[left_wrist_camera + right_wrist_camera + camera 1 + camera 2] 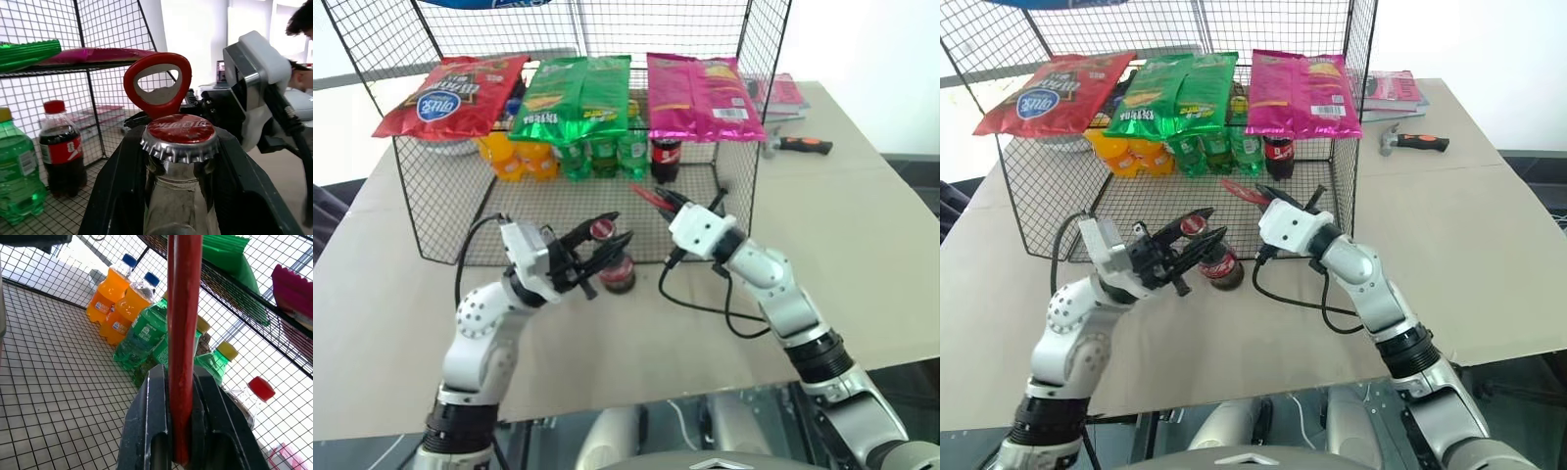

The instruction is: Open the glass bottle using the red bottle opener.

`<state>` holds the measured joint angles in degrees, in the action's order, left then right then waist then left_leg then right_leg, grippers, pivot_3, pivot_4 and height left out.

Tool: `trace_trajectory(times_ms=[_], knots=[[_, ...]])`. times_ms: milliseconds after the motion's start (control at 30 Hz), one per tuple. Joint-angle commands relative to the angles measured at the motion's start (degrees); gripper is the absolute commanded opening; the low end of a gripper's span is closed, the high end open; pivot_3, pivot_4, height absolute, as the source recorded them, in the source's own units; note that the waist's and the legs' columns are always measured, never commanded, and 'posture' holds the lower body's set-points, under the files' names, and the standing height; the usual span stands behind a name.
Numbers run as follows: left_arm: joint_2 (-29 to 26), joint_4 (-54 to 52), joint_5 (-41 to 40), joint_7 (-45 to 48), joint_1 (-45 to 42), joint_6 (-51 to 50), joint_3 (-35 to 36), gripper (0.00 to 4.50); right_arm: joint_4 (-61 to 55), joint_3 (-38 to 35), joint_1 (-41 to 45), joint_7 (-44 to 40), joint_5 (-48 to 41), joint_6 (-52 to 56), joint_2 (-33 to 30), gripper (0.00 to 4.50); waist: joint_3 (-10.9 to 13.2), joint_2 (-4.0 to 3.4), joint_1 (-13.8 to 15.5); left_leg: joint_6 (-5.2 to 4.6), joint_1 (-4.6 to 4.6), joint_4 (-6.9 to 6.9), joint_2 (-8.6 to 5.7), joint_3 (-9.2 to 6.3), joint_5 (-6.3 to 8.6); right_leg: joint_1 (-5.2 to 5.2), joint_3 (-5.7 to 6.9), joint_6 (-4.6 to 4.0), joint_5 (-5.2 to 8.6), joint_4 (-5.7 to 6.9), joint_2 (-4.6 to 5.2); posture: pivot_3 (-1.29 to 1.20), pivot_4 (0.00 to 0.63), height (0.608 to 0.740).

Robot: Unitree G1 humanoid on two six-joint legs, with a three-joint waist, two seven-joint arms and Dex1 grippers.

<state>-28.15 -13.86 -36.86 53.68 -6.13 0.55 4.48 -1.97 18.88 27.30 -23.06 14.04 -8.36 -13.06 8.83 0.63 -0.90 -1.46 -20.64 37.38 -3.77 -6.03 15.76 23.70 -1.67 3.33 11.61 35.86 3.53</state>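
Standing on a tan table (862, 245), far side: a black wire-mesh rack (431, 211) carrying chip bags on its upper shelf, red (450, 93), green (576, 96) and pink (700, 96). Sitting beneath that shelf: orange soda bottles (514, 157), green soda bottles (602, 155) and one plastic cola bottle (666, 157). Lying far right on the table: a stack of books (1393, 93) and an orange-and-black-handled hammer (1415, 142).

Holding the glass bottle (1219, 262) just in front of the rack, near the middle of the table: left gripper (602, 250), fingers clamped on the bottle's neck, just under the cap. Bottle long axis leaning toward the robot's left, crown cap (180, 137) still seated and crimped.

Pinching the red bottle opener (651, 199) by its handle: right gripper (671, 206), fingers fully closed on it. Opener long axis continuing straight out from the fingers, pointing toward the left and the far side.

Deciding relation: in the left wrist view, ring head (157, 83) showing just past the cap's far edge, above it, apparently not yet touching it. Judged next requirement: lowering and hooking the ring's lip under the cap's far crimp, then levering upward. Right arm acting; left arm moving too. Risk: bottle twisting in the clamp under leverage.
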Motion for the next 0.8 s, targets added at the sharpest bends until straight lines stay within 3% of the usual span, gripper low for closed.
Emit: trace_trajectory(times_ms=[33,433,500,533,667,800], knots=[[-2.0,4.93,-0.11,3.9,-0.3,-3.43,-0.25,1.25,-1.01,-1.57,1.37,1.05,-0.81,-1.31,0.65,0.0,0.0,-0.01,-0.01,0.0,0.0,-0.01,0.0,0.0,0.0,0.0,0.0,0.0,0.0,0.0,0.0,0.0,0.15,0.74],[-1.18,10.3,3.23,6.28,-6.14,-2.15,-2.19,1.25,-1.2,-2.06,0.95,1.51,-0.97,-0.67,0.9,0.0,-0.02,-0.02,0.09,0.0,0.04,-0.03,0.01,-0.06,-0.01,-0.01,0.01,0.0,0.0,0.02,-0.02,0.0,0.15,0.74],[-1.02,10.55,3.74,6.05,-6.54,-1.83,-2.27,2.18,-1.21,-2.16,0.89,1.45,-1.01,-0.69,0.89,0.0,-0.02,-0.04,0.04,-0.01,0.04,-0.03,0.01,-0.08,-0.01,-0.02,0.02,0.0,-0.01,0.02,-0.02,0.0,0.15,0.74],[-0.84,10.66,4.06,5.91,-6.7,-1.69,-2.21,2.41,-1.21,-2.2,0.88,1.42,-1.03,-0.69,0.88,0.0,0.0,-0.06,0.02,-0.01,0.04,-0.03,0.01,-0.08,-0.01,-0.01,0.02,-0.01,-0.01,0.02,-0.02,0.0,0.15,0.74],[-0.16,10.8,5.58,5.6,-7.0,-0.64,-2.05,4.33,-1.28,-2.34,0.69,1.43,-1.21,-0.61,0.85,0.0,0.08,0.01,-0.02,0.12,-0.17,-0.03,0.01,-0.12,-0.08,0.17,0.02,-0.02,-0.01,0.0,-0.06,0.0,0.15,0.74],[0.17,10.13,5.99,5.59,-6.74,-0.74,-1.88,4.44,-1.17,-2.31,0.53,1.5,-1.24,-0.59,0.99,0.0,0.08,0.01,0.0,0.12,-0.23,-0.15,0.01,-0.11,-0.07,0.23,0.01,-0.03,0.0,-0.09,-0.01,0.0,0.15,0.74]])
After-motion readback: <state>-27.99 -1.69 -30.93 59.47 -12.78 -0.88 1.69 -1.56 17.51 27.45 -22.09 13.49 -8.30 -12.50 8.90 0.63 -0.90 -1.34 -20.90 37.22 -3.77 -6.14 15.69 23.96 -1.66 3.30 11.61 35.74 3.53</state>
